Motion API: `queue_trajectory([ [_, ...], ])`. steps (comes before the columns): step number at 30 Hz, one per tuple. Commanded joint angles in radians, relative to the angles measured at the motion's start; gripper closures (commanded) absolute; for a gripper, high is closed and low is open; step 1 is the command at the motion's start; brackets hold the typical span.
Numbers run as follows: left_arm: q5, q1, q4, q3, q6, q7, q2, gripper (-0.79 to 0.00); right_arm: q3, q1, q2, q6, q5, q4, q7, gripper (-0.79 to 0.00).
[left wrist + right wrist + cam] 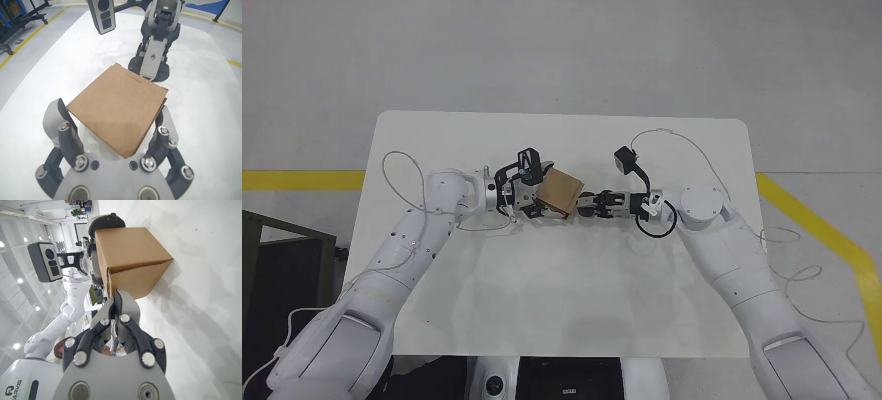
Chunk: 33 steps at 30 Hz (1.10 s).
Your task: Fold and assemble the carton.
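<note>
Well apart from all four edges of the surface [542, 290], about midway between the side edges and nearer the far edge than the near one: the carton [562, 190]. More room for moving toward the near edge and both near corners than toward the far edge.

Closed up into a squat, nearly cubic box, so no clear long axis (about equal faces). Turned slightly askew to the surface's edges, with a plain face up. Raw corrugated edge and seam toward the right side edge. Contact between underside and surface: cannot tell.

Grasped from the left side by the left end effector [532, 187], fingers [62, 113] spread wide and set against two opposite sides. Met from the right side by the right end effector [114, 296], clenched, tips touching the carton's raw edge. Any card pinched between them: cannot tell.

Both arms in from the near corners, flanking the carton in one line roughly parallel to the far edge.
</note>
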State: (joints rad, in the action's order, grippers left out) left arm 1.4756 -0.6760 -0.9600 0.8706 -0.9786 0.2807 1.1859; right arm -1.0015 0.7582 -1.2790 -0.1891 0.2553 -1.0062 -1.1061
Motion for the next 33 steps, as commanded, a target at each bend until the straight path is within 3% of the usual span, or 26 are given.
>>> queue_trajectory([
  [1, 0.0, 0.001, 0.0, -0.001, 0.0, 0.0, 0.0, -0.785, 0.009, -0.009, -0.004, -0.001, 0.003, 0.009, 0.0, 0.0],
  [22, 0.008, 0.001, 0.001, 0.003, -0.003, 0.0, -0.002, -0.785, 0.052, -0.061, -0.027, -0.032, 0.024, 0.077, -0.006, -0.006],
  [27, 0.012, -0.007, -0.001, 0.033, -0.032, 0.007, -0.018, -0.785, 0.011, -0.04, -0.008, -0.027, 0.01, 0.043, -0.014, -0.157],
  [33, -0.009, -0.038, -0.045, 0.08, -0.034, 0.01, -0.05, -0.785, -0.058, -0.004, 0.022, -0.049, -0.022, -0.029, -0.024, -0.262],
])
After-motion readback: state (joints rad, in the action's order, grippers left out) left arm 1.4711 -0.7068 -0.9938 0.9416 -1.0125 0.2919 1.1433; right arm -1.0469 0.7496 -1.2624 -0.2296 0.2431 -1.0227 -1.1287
